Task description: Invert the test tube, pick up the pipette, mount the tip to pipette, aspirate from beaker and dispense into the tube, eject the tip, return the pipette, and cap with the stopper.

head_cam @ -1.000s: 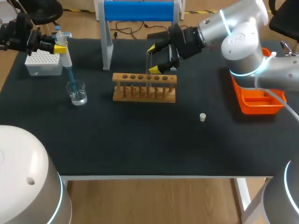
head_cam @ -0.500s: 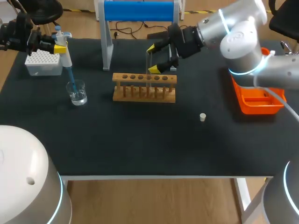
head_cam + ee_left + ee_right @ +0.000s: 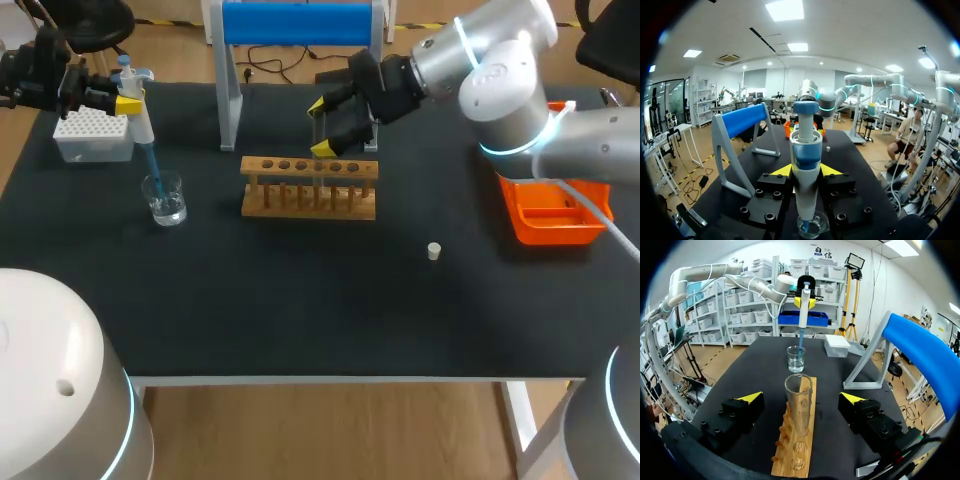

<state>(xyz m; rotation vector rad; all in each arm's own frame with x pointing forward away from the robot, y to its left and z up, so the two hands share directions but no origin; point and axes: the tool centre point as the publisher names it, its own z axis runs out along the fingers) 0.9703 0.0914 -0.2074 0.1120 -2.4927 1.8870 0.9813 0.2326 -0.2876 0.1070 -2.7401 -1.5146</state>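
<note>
A clear test tube (image 3: 798,407) stands mouth up in the wooden rack (image 3: 795,450), between the fingers of my right gripper (image 3: 801,399), which is open and touches it on neither side. In the head view this gripper (image 3: 321,127) hovers over the rack (image 3: 309,187) at the tube (image 3: 318,178). My left gripper (image 3: 805,170) is shut on the white and blue pipette (image 3: 806,150). The pipette's blue tip (image 3: 152,170) dips into the glass beaker (image 3: 165,200). A small white stopper (image 3: 434,251) lies on the mat to the rack's right.
A white tip box (image 3: 92,135) sits at the far left behind the beaker. A blue roll on a grey stand (image 3: 232,95) rises behind the rack. An orange bin (image 3: 550,215) sits at the right edge.
My right gripper has shifted slightly left over the rack, still open around the tube. The left arm, pipette and beaker have not moved.
</note>
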